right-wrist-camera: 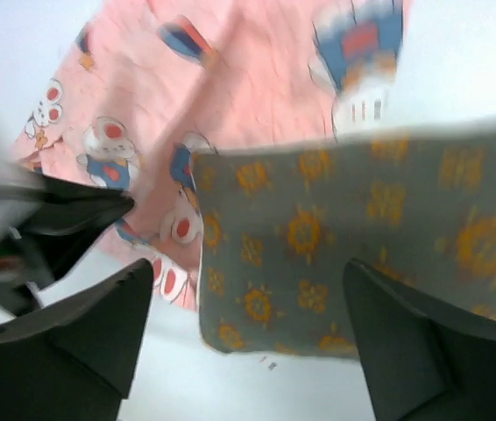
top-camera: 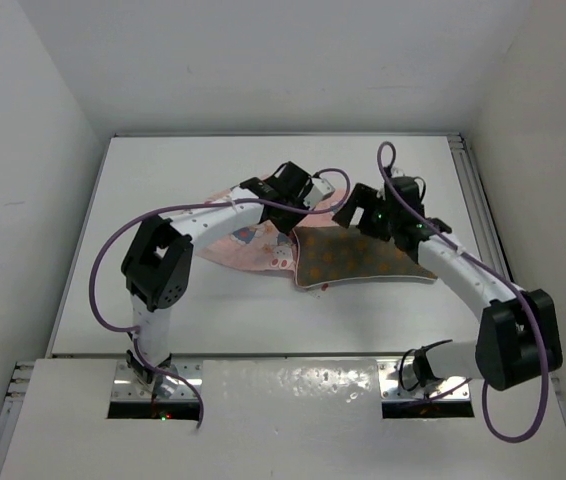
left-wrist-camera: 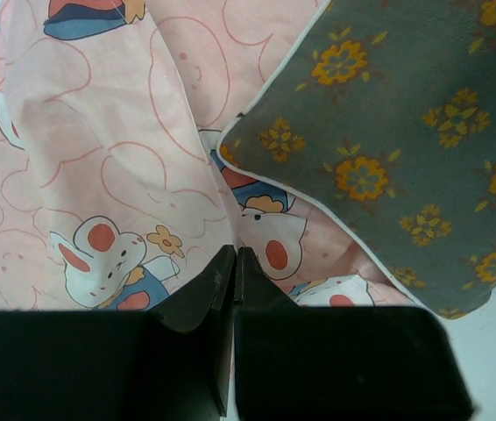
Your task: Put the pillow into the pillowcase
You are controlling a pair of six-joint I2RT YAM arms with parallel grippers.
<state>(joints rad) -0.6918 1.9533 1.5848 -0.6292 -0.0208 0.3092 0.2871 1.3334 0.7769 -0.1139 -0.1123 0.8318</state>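
The pink pillowcase (top-camera: 241, 243) with rabbit prints lies crumpled on the white table. The olive pillow (top-camera: 358, 262) with orange flowers lies to its right, its left corner overlapping the pink cloth. My left gripper (top-camera: 293, 212) is above the pillowcase's right part; in the left wrist view it (left-wrist-camera: 235, 253) is shut on a raised fold of the pillowcase (left-wrist-camera: 99, 158), next to the pillow's piped corner (left-wrist-camera: 406, 132). My right gripper (top-camera: 348, 222) is open; in the right wrist view it (right-wrist-camera: 248, 294) hovers above the pillow's (right-wrist-camera: 344, 228) near-left corner, with the pillowcase (right-wrist-camera: 230, 88) beyond.
The white table (top-camera: 263, 320) is boxed in by white walls on the left, back and right. The left gripper's dark fingers (right-wrist-camera: 73, 215) show at the left of the right wrist view, close to the right gripper.
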